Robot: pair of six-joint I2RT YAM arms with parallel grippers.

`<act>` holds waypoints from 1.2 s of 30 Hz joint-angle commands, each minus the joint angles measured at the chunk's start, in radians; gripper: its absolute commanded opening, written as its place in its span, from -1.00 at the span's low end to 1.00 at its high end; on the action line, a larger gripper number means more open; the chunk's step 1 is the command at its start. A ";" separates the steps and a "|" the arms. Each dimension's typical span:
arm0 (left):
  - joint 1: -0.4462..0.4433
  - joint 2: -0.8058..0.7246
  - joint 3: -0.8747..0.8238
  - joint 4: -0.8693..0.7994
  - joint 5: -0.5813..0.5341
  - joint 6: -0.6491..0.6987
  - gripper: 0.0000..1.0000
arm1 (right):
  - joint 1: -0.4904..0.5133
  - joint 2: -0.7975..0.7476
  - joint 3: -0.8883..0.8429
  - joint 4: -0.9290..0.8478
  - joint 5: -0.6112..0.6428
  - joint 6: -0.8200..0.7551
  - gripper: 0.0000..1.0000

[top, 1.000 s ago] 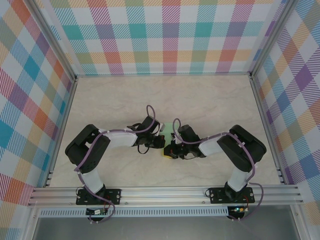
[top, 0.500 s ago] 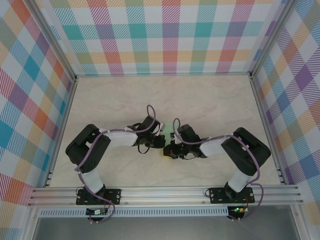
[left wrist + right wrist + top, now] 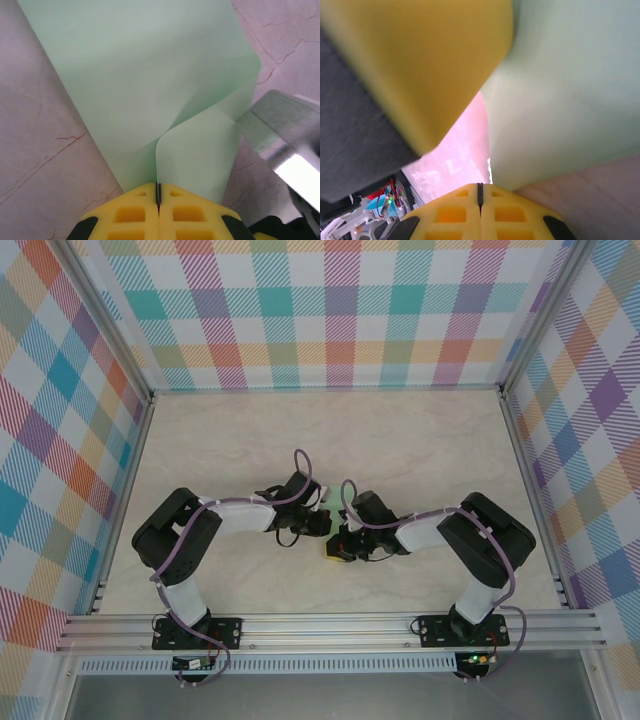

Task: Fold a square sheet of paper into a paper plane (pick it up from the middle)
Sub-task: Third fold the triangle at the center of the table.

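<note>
The light green sheet of paper (image 3: 150,85) lies on the table with one flap curled up into a soft fold. That flap's edge runs straight into the closed yellow jaws of my left gripper (image 3: 158,189), which is shut on it. Seen from above, the two grippers meet at mid-table, the left gripper (image 3: 324,524) just behind the right gripper (image 3: 333,546), and a sliver of paper (image 3: 329,506) shows between them. My right gripper (image 3: 480,188) is shut; the paper (image 3: 570,85) hangs close above its right fingertip, its edge just beside the seam. A yellow finger (image 3: 420,65) of the left gripper looms at the upper left.
Both arms fold inward over the pale marble-patterned table (image 3: 400,440). A grey metal part of the right arm (image 3: 280,135) sits close to the paper's right side. Checked walls and aluminium rails (image 3: 330,625) enclose the table.
The right arm has shifted slightly left toward the left gripper, covering more of the green paper in the top view. Both grippers stay shut.
</note>
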 commanded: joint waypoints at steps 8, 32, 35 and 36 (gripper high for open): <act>0.005 0.037 0.006 -0.071 -0.009 0.028 -0.99 | -0.109 -0.111 0.021 -0.043 -0.027 -0.075 -0.95; 0.005 0.040 0.007 -0.074 -0.010 0.032 -0.99 | -0.125 0.039 0.038 -0.010 -0.027 -0.102 -0.96; 0.005 0.040 0.008 -0.077 -0.011 0.032 -0.99 | -0.131 -0.013 0.059 -0.048 -0.035 -0.115 -0.95; 0.006 0.040 0.008 -0.077 -0.011 0.032 -0.98 | -0.135 -0.030 0.065 -0.064 -0.031 -0.123 -0.94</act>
